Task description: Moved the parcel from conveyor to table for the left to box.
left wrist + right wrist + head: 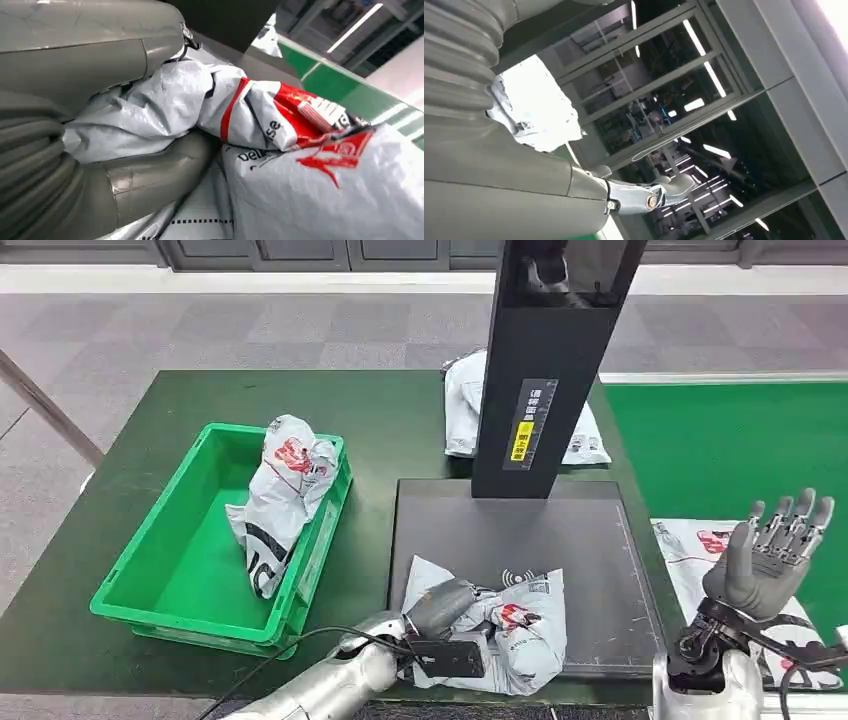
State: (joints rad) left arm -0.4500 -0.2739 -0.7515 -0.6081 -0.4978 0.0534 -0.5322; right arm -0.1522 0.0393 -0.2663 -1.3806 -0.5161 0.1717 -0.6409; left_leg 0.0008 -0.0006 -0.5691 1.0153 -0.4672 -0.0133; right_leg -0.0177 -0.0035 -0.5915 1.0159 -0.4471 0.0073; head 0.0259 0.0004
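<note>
One crumpled white parcel (pixel 283 502) stands inside the green bin (pixel 150 580). Beside it, the left hand (pixel 440 608) grips another parcel (pixel 515 630) lying on the dark scanner plate (pixel 590 560). Right hand (pixel 770 555) hovers raised, fingers spread.

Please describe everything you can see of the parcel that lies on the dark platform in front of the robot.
The parcel is a white plastic mailer bag, crumpled and wrinkled, with red markings and some dark print. It lies on the near part of the dark scanner platform, below the black upright column. The left hand grips its left side, with the plastic bunched up between thumb and fingers, as the left wrist view shows close up. Its content is hidden.
</note>
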